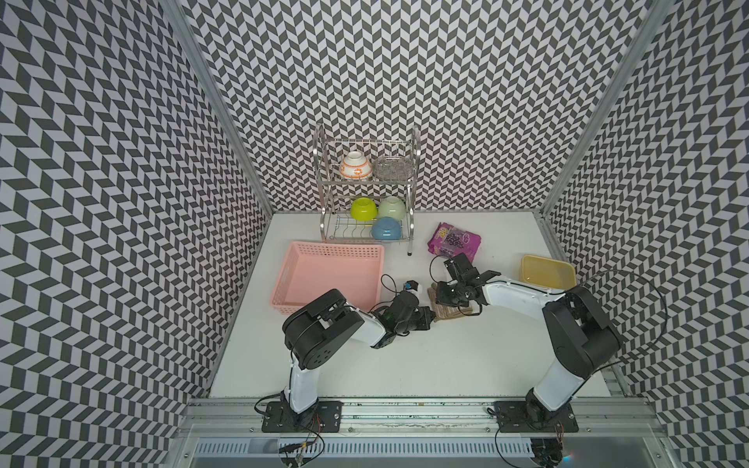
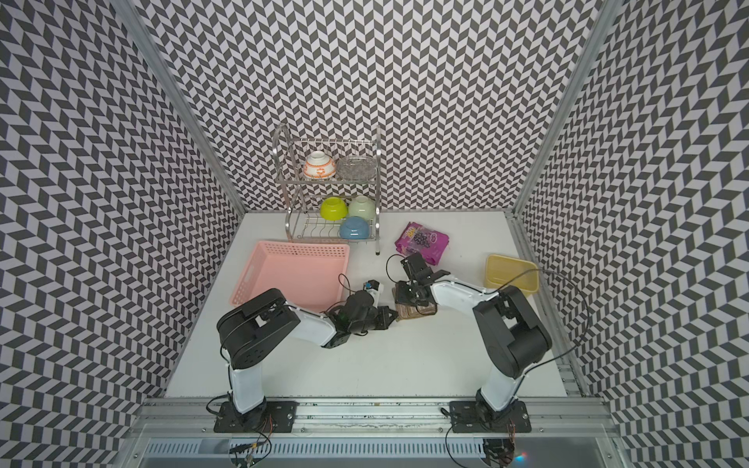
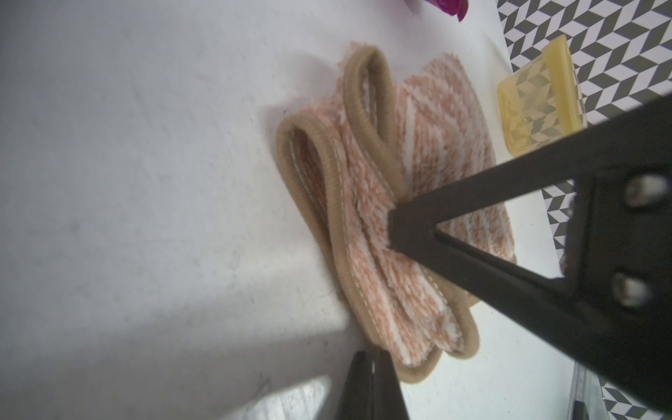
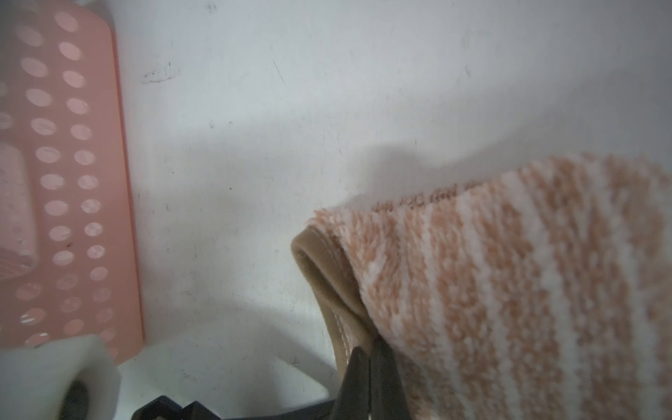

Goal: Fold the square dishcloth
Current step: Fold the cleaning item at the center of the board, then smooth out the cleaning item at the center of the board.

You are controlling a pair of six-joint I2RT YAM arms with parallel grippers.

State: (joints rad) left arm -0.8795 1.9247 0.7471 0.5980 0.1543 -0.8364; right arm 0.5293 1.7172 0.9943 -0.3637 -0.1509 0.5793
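1. Scanning the white table (image 1: pixel 405 364), we find the square dishcloth (image 1: pixel 446 314) bundled in layers right of the pink basket (image 1: pixel 283 279).
2. Its looped hems face the left arm (image 1: pixel 367 328).
3. Our right gripper (image 4: pixel 371 363), angled down over it, pinches a hem.
4. Our left gripper (image 3: pixel 367 385), low, sits closed and empty beside its corner.

Square dishcloth (image 3: pixel 429 145): peach-brown terry, pale stripes, tan edging. Near the black left claw (image 3: pixel 372 363), a pink basket (image 4: pixel 72 182); beyond the black right claw (image 4: pixel 369 354), a purple packet (image 1: pixel 454 239) and yellow tub (image 1: pixel 548 274). Counter (image 1: pixel 446 364) white.
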